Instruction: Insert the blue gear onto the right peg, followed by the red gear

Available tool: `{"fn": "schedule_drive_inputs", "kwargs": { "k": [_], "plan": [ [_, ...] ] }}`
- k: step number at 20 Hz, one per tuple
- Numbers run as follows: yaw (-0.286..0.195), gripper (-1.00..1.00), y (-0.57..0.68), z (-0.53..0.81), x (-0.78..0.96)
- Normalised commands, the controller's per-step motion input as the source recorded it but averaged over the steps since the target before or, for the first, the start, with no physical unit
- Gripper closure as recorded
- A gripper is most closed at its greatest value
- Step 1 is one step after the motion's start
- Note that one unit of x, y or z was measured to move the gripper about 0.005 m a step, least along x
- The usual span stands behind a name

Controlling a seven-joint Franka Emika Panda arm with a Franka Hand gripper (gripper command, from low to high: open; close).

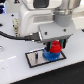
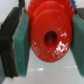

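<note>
White tabletop (image 1: pixel 10 70) fills the scene beneath a Franka arm. Its gripper (image 1: pixel 56 46) is closed around the red gear (image 2: pixel 50 35), the teal pads (image 2: pixel 20 40) pressing the gear's hub on both sides, centre hole facing the wrist camera. Directly under it, the blue gear (image 1: pixel 50 55) sits on the black-bordered plate (image 1: pixel 35 60), where the right peg is hidden. Toward the exterior view's left, the plate's other post (image 1: pixel 38 56) stands bare.

One red gear (image 1: pixel 56 47), one blue gear (image 1: pixel 50 55), one plate (image 1: pixel 34 60), one end effector (image 1: pixel 56 46).
</note>
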Motion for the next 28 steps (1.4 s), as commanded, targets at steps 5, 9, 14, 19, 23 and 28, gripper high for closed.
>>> {"fn": "schedule_drive_inputs", "kwargs": {
  "k": [5, 9, 14, 19, 23, 28],
  "plan": [
    [0.0, 1.0, -0.01, 0.35, 0.07],
    [0.0, 1.0, -0.07, 0.07, 0.05],
    [0.0, 1.0, -0.26, -0.16, 0.11],
    [0.0, 1.0, -0.18, -0.19, 0.18],
    [0.0, 1.0, -0.01, -0.14, 0.17],
    [0.0, 1.0, -0.01, -0.07, 0.15]
  ]
}}
